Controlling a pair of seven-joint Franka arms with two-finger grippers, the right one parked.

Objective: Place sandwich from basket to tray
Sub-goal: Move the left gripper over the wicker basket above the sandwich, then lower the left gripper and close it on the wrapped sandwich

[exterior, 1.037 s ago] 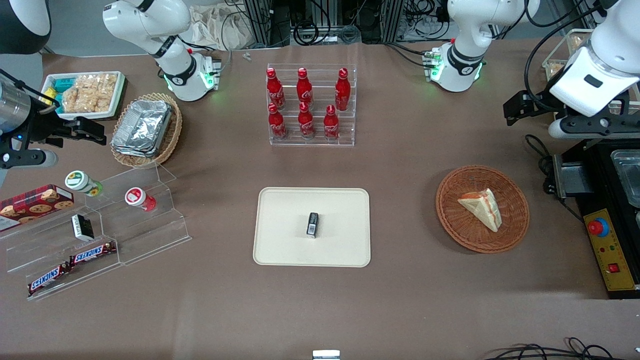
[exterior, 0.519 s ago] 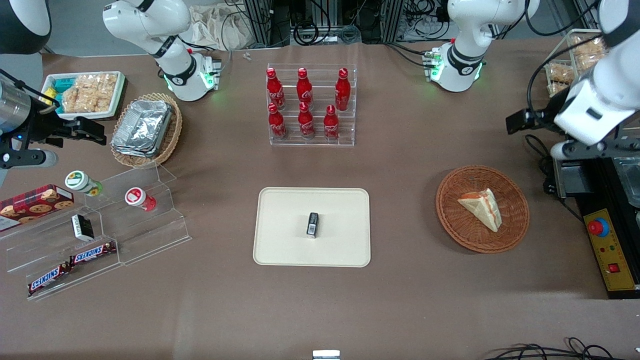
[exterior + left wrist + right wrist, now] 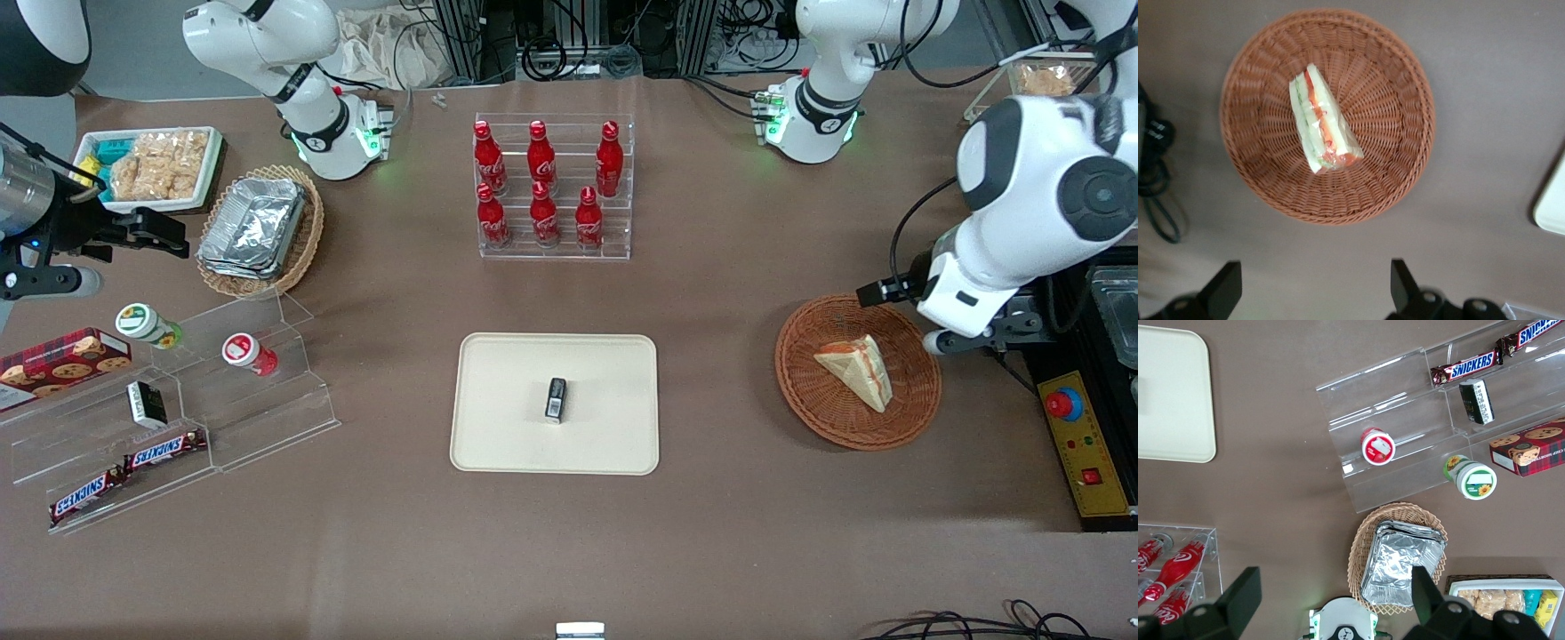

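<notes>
The sandwich (image 3: 855,366) lies in the reddish-brown wicker basket (image 3: 805,391), a pale wedge with red filling at its cut edge. In the left wrist view the sandwich (image 3: 1321,120) sits near the middle of the basket (image 3: 1391,153). My left gripper (image 3: 973,333) hangs above the table at the basket's rim, toward the working arm's end. It is open and empty (image 3: 1315,287), with its fingers wide apart over bare table beside the basket. The cream tray (image 3: 507,382) lies toward the parked arm's end from the basket, and its corner shows in the left wrist view (image 3: 1551,200).
A small black object (image 3: 556,398) lies on the tray. A clear rack of red bottles (image 3: 551,191) stands farther from the camera. A black box with a red button (image 3: 1080,444) and cables (image 3: 1155,200) sit close to the basket at the working arm's end.
The left arm has swung down and nearer to the camera, from high above the black box to the basket's rim. The sandwich has not moved.
</notes>
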